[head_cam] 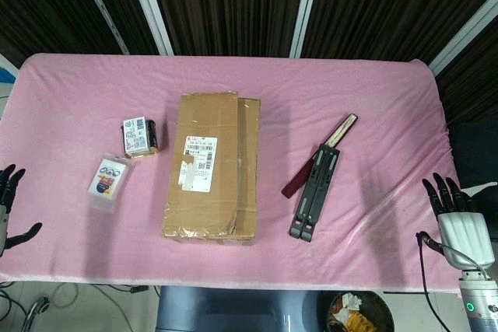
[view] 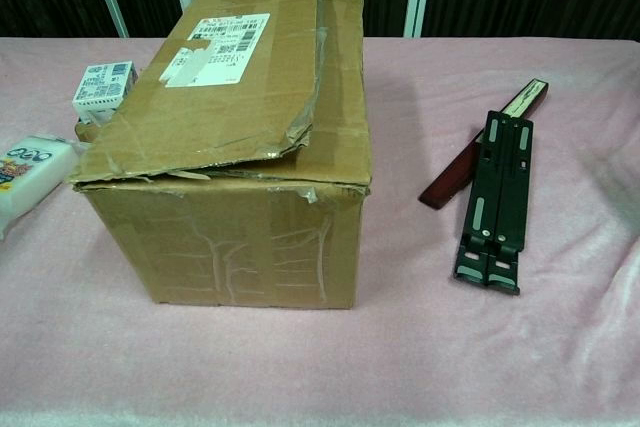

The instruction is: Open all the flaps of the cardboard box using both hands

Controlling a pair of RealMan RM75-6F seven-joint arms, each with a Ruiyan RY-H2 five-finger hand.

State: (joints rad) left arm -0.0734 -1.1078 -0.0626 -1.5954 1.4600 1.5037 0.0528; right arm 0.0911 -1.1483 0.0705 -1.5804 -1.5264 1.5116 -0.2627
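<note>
cardboard box [head_cam: 210,167] mid-table, flaps shut | left robot hand [head_cam: 9,206], right robot hand [head_cam: 455,215] well apart

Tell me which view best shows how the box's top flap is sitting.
The chest view: the cardboard box is seen from the side, so its labelled top flap shows lifted and torn above the flap beneath. The head view looks straight down, showing only the flap's outline and label, not its lift.

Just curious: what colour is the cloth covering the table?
Pink; the cloth shows best in the head view.
</note>
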